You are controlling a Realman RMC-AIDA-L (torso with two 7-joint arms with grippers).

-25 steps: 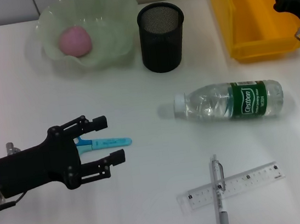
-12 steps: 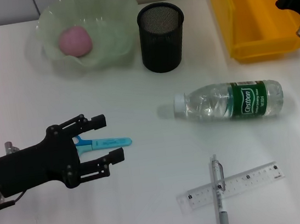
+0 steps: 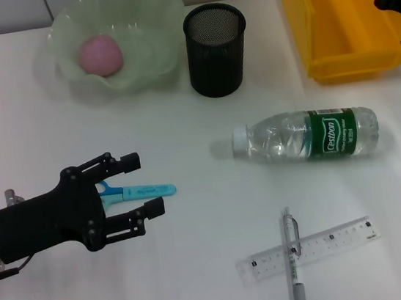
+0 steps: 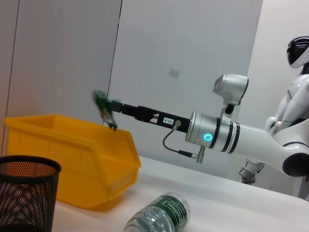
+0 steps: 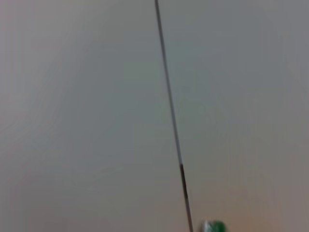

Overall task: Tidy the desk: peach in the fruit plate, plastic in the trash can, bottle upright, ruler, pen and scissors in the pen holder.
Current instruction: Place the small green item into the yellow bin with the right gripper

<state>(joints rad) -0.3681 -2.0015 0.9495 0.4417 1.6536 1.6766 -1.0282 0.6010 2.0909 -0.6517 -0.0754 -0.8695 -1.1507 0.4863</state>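
My left gripper (image 3: 143, 185) hovers open at the near left, its two fingers on either side of the blue scissors (image 3: 141, 192) lying on the table. A pink peach (image 3: 100, 55) rests in the pale green fruit plate (image 3: 147, 24). The black mesh pen holder (image 3: 217, 48) stands upright beside the plate. The bottle (image 3: 309, 135) lies on its side. A pen (image 3: 293, 256) lies across the clear ruler (image 3: 313, 247). My right gripper (image 4: 107, 113) hangs over the yellow trash can (image 3: 331, 22), shut on a small green piece of plastic (image 4: 100, 99).
The yellow trash can (image 4: 72, 159) sits at the far right, its visible inside bare. A white humanoid robot (image 4: 294, 96) stands in the background beyond the table's right side. Bare tabletop lies between the scissors and the bottle.
The right gripper has drifted up and to the right, toward the corner of the head view. The left gripper has hardly moved over the scissors.
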